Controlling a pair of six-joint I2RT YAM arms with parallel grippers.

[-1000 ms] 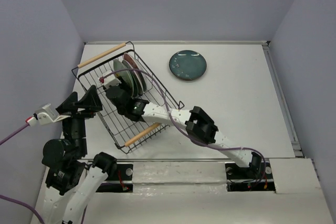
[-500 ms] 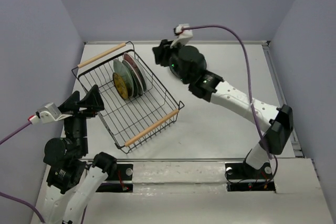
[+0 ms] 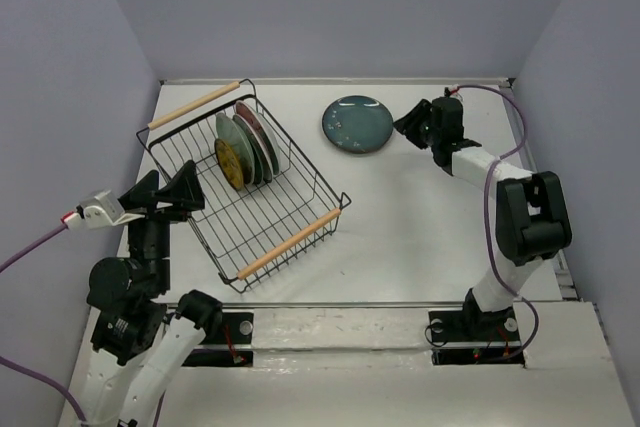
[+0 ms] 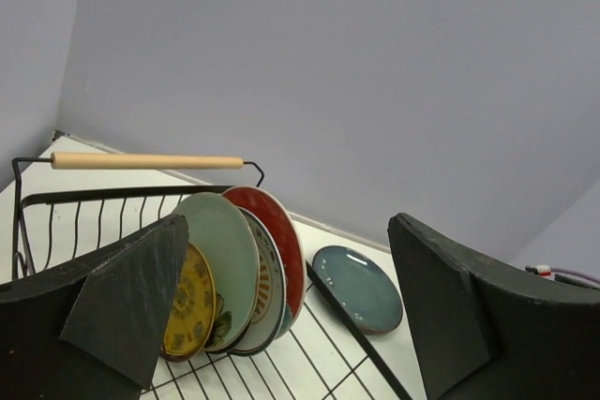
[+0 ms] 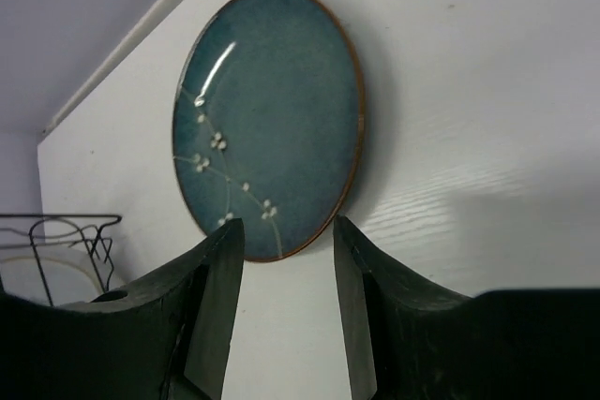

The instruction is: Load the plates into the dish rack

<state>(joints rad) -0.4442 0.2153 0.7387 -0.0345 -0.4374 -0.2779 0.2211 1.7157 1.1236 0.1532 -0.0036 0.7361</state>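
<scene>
Our right gripper [image 5: 286, 231] stands partly spread and grips nothing. Its black fingers [image 5: 216, 306] frame the near rim of the round dark teal ceramic plate [image 5: 267, 119], and we cannot tell whether they touch it. That plate, with white blossom sprigs and a brown edge, lies flat on the white table [image 3: 430, 217] at the far side, right of the black wire dish rack [image 3: 262, 219]. Our left gripper [image 3: 168, 187] hangs spread wide and empty at the rack's left. In the rack's far end, plates stand on edge, among them a small yellow plate [image 4: 190, 302], a pale mint plate [image 4: 225, 259] and a red plate [image 4: 281, 227].
</scene>
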